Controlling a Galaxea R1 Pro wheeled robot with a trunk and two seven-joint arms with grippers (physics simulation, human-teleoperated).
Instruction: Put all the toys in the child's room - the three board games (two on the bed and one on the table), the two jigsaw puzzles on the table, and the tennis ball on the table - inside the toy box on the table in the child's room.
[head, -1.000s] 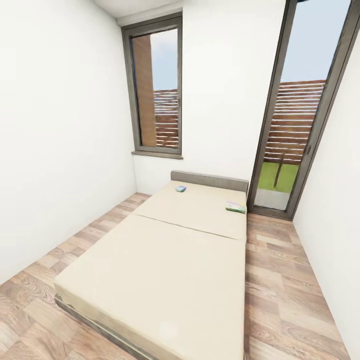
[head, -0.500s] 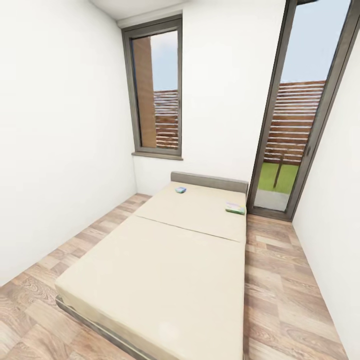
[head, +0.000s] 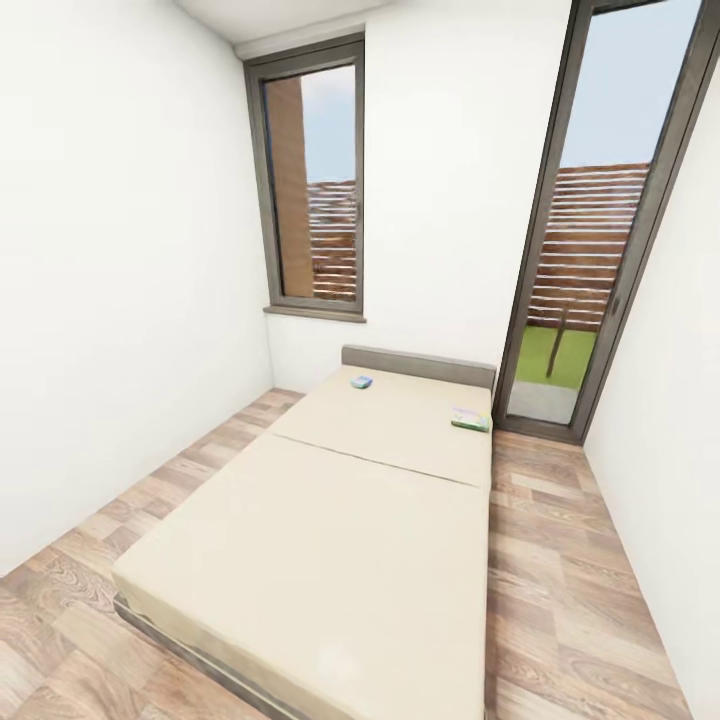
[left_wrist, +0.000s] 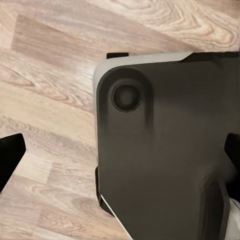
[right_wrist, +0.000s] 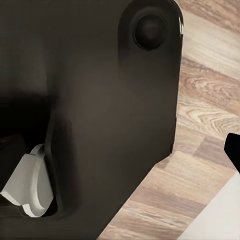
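Note:
In the head view the bed (head: 330, 560) with its beige two-part mattress and grey headboard runs away from me. Two board games lie on its far half. The small blue one (head: 361, 382) is near the headboard. The white-and-green one (head: 470, 420) sits at the mattress's right edge. My left gripper (left_wrist: 120, 152) is open with nothing between its black fingertips (left_wrist: 10, 155), over my dark base and the floor. My right gripper (right_wrist: 120, 150) also looks open, with one fingertip (right_wrist: 233, 150) at the frame's edge. The table, toy box, jigsaw puzzles and tennis ball are out of view.
Wood floor runs along both sides of the bed, as a strip on the left (head: 150, 490) and another on the right (head: 560, 560). White walls close in on both sides. A window (head: 315, 180) and a tall glass door (head: 590, 250) stand in the far wall.
The whole head picture has shifted down very slightly, so the camera moved. The bed and both game boxes lie as before.

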